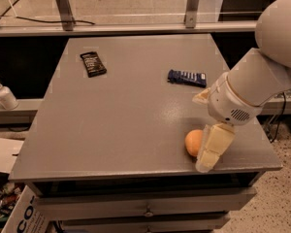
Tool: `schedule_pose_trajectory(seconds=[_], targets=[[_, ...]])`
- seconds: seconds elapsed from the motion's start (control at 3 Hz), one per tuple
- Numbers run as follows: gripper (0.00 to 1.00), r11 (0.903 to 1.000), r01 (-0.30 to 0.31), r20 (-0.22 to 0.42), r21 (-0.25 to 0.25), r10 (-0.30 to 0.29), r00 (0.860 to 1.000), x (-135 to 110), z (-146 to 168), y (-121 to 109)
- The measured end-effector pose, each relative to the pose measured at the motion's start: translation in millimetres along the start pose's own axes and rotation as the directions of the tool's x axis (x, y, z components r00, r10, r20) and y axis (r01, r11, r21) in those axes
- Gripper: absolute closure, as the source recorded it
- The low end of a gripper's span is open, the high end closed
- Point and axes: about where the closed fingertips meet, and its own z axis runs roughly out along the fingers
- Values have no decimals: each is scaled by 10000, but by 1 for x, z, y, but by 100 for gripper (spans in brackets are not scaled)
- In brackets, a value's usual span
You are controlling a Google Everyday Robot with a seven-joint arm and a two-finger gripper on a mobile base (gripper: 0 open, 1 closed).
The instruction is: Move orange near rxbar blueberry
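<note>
1. Distractor: black bar (92, 64) lay at 10 o'clock on the table (126, 125).
2. rxbar blueberry (186, 77) lay at 2 o'clock.
3. orange (193, 142) sat at 5 o'clock, by the front edge, well apart from the bar.
4. gripper (208, 155) was against the orange's 3 o'clock side; grip state: open. Step looked like grasping. Next called for a lift and a carry toward 12.

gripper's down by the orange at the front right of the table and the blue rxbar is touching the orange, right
Not touching: in the camera view the rxbar blueberry lies apart from the orange, farther back on the table. The gripper is indeed down beside the orange at the front right.
</note>
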Motion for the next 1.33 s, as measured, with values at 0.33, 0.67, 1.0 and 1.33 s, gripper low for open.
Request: schedule_pose_trajectory(seconds=[0.33,0.67,1.0,1.33], targets=[[0,10000,-17,78,-92,18,10000,-1,5,1],[18,9998,-117,168,-138,119,9998,5,10,2],[41,9998,-201,346,-78,204,9992,10,10,1],[64,9995,-290,471,121,284,9985,13,2,-4]])
